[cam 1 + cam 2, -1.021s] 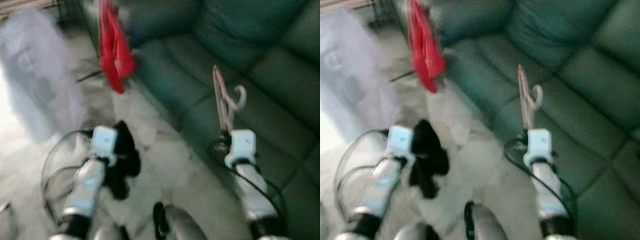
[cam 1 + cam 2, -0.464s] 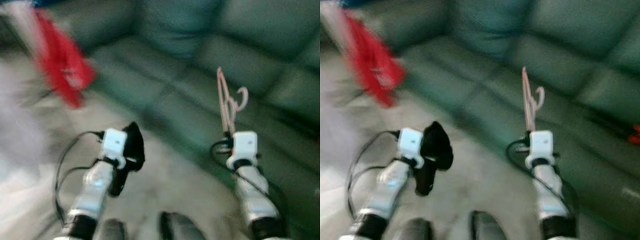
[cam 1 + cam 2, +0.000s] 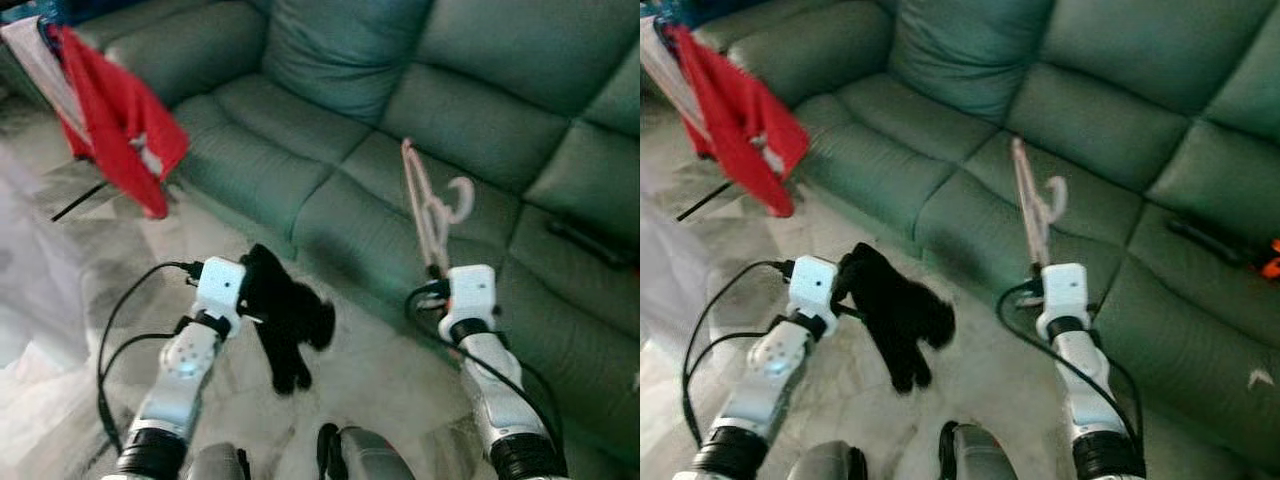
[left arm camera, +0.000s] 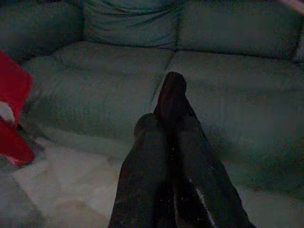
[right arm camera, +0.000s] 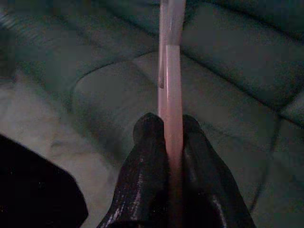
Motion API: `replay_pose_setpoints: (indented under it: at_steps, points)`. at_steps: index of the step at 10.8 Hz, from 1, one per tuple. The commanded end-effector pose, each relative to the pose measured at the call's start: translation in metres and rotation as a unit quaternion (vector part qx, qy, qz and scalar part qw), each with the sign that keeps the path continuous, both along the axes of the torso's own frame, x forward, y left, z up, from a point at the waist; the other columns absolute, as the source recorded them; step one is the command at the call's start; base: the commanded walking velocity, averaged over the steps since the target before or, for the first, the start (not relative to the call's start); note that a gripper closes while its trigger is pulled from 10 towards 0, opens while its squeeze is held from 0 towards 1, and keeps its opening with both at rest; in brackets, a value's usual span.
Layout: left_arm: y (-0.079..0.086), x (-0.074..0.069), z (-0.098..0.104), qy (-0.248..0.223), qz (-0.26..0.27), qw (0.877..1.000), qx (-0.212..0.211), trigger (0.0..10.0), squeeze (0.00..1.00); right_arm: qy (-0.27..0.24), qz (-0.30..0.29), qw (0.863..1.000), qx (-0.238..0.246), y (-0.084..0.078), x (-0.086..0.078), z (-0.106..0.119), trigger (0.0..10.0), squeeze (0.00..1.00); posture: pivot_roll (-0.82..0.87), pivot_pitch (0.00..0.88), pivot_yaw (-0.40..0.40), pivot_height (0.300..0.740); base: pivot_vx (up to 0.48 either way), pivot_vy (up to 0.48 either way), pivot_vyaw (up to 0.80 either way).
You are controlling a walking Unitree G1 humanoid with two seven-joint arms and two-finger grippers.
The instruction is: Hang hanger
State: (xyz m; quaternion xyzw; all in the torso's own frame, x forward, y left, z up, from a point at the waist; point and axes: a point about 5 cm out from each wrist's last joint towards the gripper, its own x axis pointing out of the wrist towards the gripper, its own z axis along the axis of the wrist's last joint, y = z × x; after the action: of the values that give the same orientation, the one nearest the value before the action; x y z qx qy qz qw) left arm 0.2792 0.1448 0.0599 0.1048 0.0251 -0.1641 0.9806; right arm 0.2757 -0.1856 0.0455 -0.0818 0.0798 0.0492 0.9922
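A pale pink plastic hanger (image 3: 428, 205) stands upright from my right gripper (image 3: 437, 270), hook at the top, over the front edge of the green sofa (image 3: 470, 130). In the right wrist view the two black fingers (image 5: 142, 156) are shut on the hanger's flat bar (image 5: 170, 95). My left gripper (image 3: 255, 290) holds a black cloth (image 3: 288, 318) that hangs down over the floor in front of the sofa. In the left wrist view the cloth (image 4: 172, 102) is pinched between the shut fingers.
A red garment (image 3: 120, 125) hangs on a rack at the far left, with a pale garment (image 3: 30, 270) lower left. A dark flat object (image 3: 590, 243) lies on the sofa seat at the right. Marbled floor (image 3: 380, 380) lies between me and the sofa.
The camera has swung right and steadied, so the sofa now fills more of the view. The black cloth swings out to the right under my left gripper. Both grips are unchanged.
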Motion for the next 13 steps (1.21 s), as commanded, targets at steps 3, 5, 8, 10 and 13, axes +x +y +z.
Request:
replay_pose_setpoints:
  at_steps: [3, 5, 8, 10, 13]
  points:
    - [0.024, 0.038, 0.028, -0.033, -0.049, 0.992, 0.115, 10.0, 0.00, 0.049, 0.096, 0.992, -0.068, 0.001, 0.002, -0.006, 10.0, 0.00, 0.00, 0.147, -0.082, 0.740, 0.000, 0.000, 0.00]
    - [0.035, 0.051, 0.045, -0.069, -0.060, 0.982, 0.165, 10.0, 0.00, 0.076, 0.175, 0.979, -0.076, 0.006, 0.005, -0.003, 10.0, 0.00, 0.00, 0.151, -0.064, 0.740, 0.000, 0.000, 0.00]
    - [0.051, 0.064, 0.068, -0.139, -0.024, 0.964, 0.227, 10.0, 0.00, 0.118, 0.339, 0.928, -0.104, 0.011, -0.021, -0.003, 10.0, 0.00, -0.01, 0.161, -0.051, 0.740, 0.000, 0.000, 0.00]
    - [0.048, 0.066, 0.071, -0.154, -0.016, 0.963, 0.222, 10.0, 0.00, 0.130, 0.369, 0.915, -0.101, 0.014, -0.027, -0.002, 10.0, 0.00, -0.01, 0.170, -0.054, 0.740, 0.000, 0.000, 0.00]
    - [0.041, 0.060, 0.067, -0.155, -0.070, 0.964, 0.203, 10.0, 0.00, 0.125, 0.361, 0.912, -0.148, 0.011, -0.022, -0.003, 10.0, 0.00, -0.02, 0.171, -0.059, 0.740, 0.000, 0.000, 0.00]
